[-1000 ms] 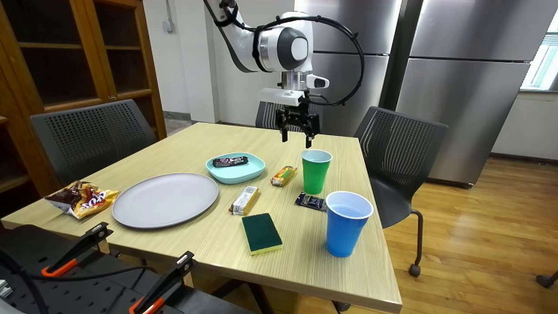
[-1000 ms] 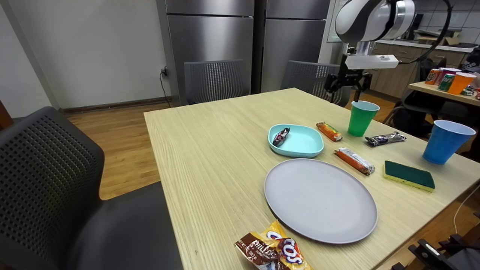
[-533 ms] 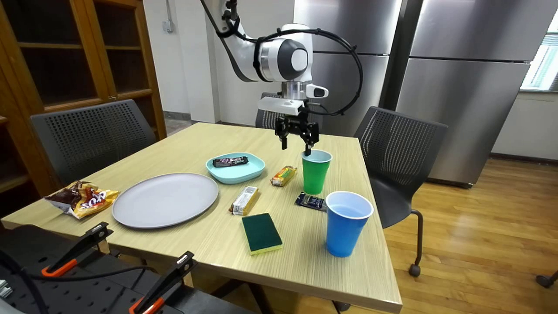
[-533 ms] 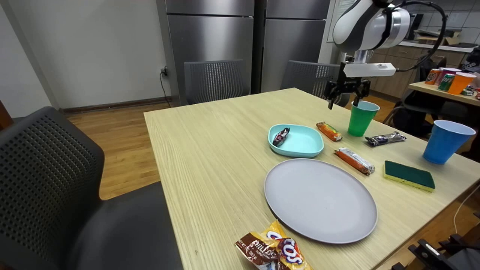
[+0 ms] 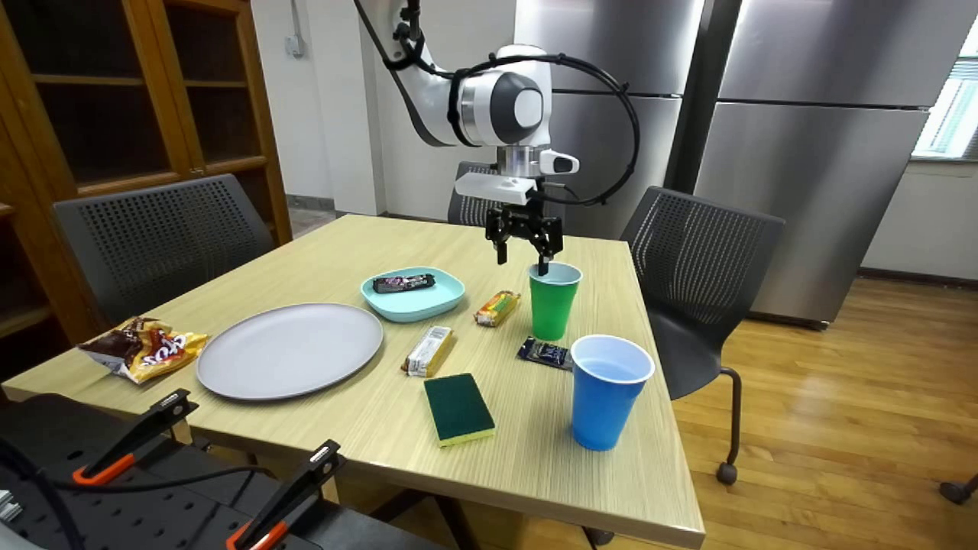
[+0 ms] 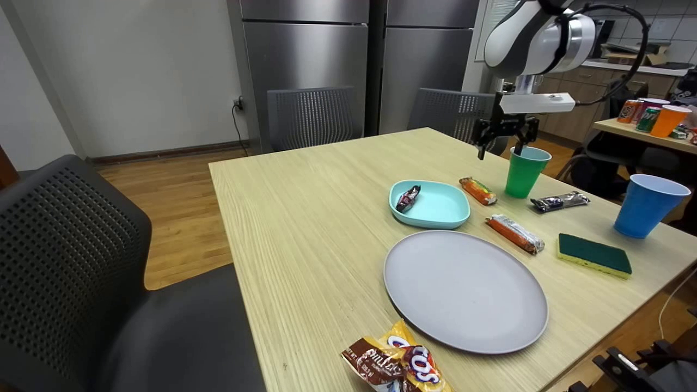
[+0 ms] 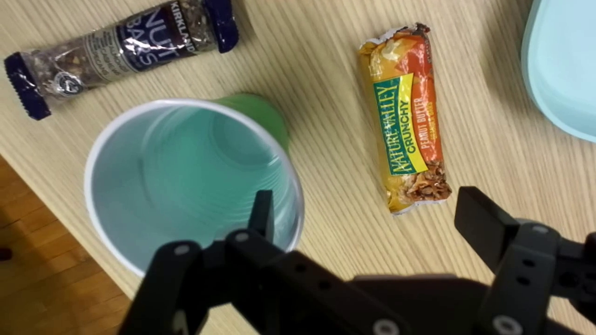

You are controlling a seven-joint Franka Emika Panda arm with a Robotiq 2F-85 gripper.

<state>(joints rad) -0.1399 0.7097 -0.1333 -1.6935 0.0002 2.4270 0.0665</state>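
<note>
My gripper [image 5: 523,260] is open and empty, pointing down over the table, and it also shows in an exterior view [image 6: 499,152] and the wrist view [image 7: 366,200]. A green cup [image 5: 554,309] with a pale inside stands upright beneath it. In the wrist view one finger is over or just inside the cup's [image 7: 153,163] mouth, and the other is outside it. I cannot tell if a finger touches the wall. A yellow-orange granola bar [image 7: 405,121] lies beside the cup, below the gap between the fingers. A dark-ended nut bar [image 7: 135,46] lies on another side.
A teal dish [image 6: 441,206] holds a dark bar [image 5: 403,283]. A grey plate [image 5: 290,351], a white-and-orange bar [image 6: 514,233], a green-yellow sponge [image 5: 460,405], a blue cup [image 5: 607,412] and a crumpled snack bag [image 5: 149,347] are on the table. Chairs [image 5: 695,267] stand around it.
My gripper has come down, so one fingertip now reaches the green cup's mouth. Over the last half second it has barely shifted. The fingers stay open; the things on the table have not moved.
</note>
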